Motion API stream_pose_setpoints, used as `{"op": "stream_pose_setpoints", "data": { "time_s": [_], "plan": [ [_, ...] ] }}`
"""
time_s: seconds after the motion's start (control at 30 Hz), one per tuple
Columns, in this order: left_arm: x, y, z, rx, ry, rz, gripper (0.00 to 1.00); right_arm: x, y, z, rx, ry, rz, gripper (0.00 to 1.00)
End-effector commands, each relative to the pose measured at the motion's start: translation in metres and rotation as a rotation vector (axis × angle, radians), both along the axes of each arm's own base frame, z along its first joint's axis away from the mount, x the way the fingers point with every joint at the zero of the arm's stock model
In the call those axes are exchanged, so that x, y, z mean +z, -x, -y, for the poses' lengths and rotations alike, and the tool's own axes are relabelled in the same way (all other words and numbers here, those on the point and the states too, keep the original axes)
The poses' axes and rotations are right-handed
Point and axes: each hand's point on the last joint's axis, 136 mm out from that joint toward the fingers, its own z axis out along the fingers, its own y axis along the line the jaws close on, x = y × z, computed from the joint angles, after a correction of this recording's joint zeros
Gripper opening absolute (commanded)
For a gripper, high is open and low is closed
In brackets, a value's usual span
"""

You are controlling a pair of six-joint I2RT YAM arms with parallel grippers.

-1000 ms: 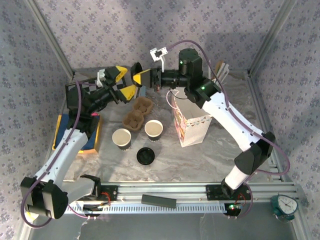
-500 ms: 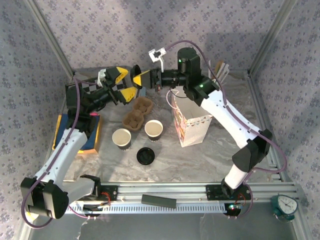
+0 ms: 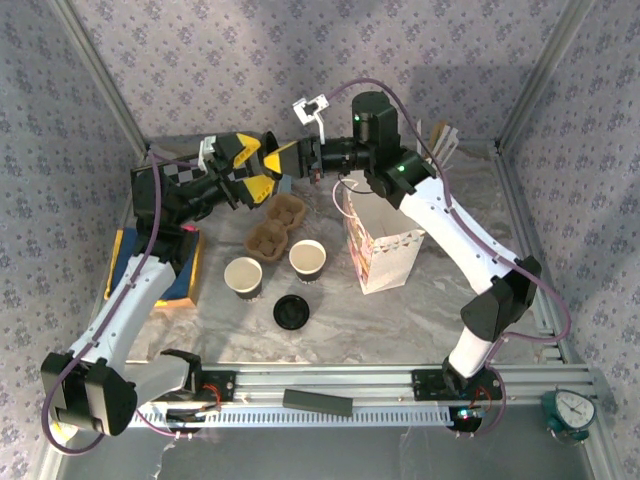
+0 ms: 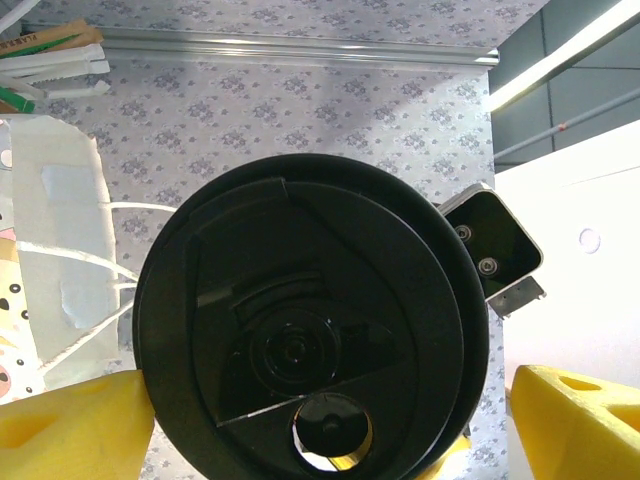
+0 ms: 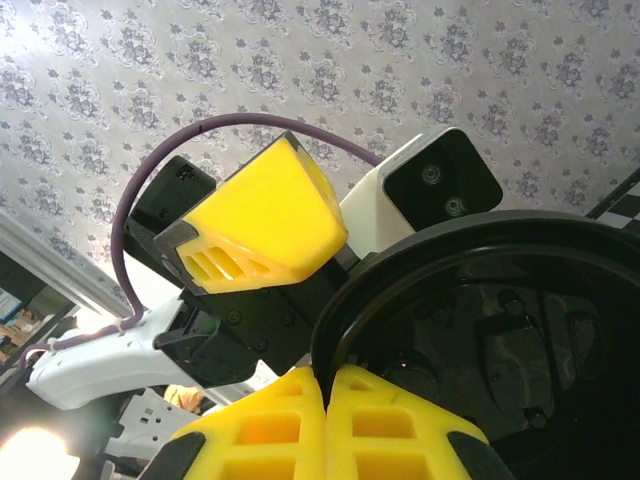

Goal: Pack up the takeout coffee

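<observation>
Lid handover above the far part of the worktop (image 3: 420, 310). A black lid without a cup hangs in the air between the two tools, off the worktop, lying on its side with its top facing the left wrist camera, sip hole lowermost. The right tool (image 5: 325, 385) has its yellow fingers pressed together, pinched on the thin rim of the lid. The left tool (image 3: 252, 167) stands wide apart, one finger on each side of the lid: the finger (image 4: 70, 425) at the left of the left wrist view lies against the lid's edge, and the other stands clear of it. Beneath, on the worktop, are a brown cup carrier (image 3: 275, 226), two lidless cups (image 3: 243, 277) (image 3: 307, 258) and a loose flat lid (image 3: 290, 312). A patterned paper bag (image 3: 385, 250) stands upright and open to the right of them.
</observation>
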Motion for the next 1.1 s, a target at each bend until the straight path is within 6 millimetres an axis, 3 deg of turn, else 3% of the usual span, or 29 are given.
{"op": "stream_pose_setpoints", "data": {
  "time_s": [0.0,0.43,1.07],
  "plan": [
    [0.016,0.007,-0.003,-0.004,0.017,0.067,0.9,0.012,0.012,-0.001,0.049,-0.016,0.033,0.0],
    [0.007,0.001,-0.009,0.025,0.027,0.042,0.85,0.014,0.02,0.001,0.058,-0.018,0.039,0.0],
    [0.015,0.006,-0.01,0.018,0.037,0.067,0.84,0.007,0.017,-0.001,0.051,-0.014,0.024,0.0]
  ]
}}
